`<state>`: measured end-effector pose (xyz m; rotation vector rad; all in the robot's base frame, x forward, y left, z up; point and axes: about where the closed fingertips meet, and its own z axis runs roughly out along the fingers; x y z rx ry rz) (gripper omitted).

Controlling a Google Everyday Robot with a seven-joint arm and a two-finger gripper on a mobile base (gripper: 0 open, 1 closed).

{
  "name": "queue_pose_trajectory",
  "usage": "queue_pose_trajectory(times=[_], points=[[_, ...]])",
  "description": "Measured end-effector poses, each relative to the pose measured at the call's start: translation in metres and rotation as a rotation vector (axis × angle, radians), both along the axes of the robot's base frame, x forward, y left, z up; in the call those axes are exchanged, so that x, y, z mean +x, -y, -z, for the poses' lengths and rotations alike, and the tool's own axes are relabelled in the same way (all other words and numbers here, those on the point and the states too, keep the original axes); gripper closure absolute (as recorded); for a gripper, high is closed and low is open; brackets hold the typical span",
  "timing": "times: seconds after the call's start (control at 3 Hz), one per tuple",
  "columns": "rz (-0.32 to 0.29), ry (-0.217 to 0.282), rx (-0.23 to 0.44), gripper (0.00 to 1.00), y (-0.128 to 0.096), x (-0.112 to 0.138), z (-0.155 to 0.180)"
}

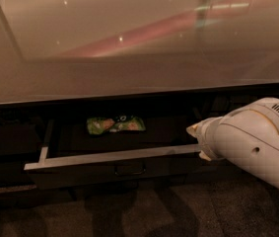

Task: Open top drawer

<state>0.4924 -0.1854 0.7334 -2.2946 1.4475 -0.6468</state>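
Glossy beige countertop — dark speckled floor

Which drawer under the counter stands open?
The wide top drawer: it alone is pulled out, a green packet showing inside. The hand is at its right end.

The arm is a smooth, rounded shell in off-white, thick and bulbous like a capsule. A short row of dark vent slots marks its upper right side, and one small dark round recess sits on its flank. It narrows to a paler cream tool, which is below the worktop's front edge, toward the right end, at the top drawer's rim.
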Motion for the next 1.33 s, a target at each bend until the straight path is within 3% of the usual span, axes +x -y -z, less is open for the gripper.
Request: queue_pose_trajectory(times=[0.67, 1.0, 1.33], points=[[0.0, 0.0, 0.0, 0.89, 0.0, 0.0, 0.0], [-0.013, -0.007, 0.024, 1.0, 0.0, 0.0, -0.002], [0.017, -0.029, 0.148, 1.0, 0.019, 0.011, 0.001]])
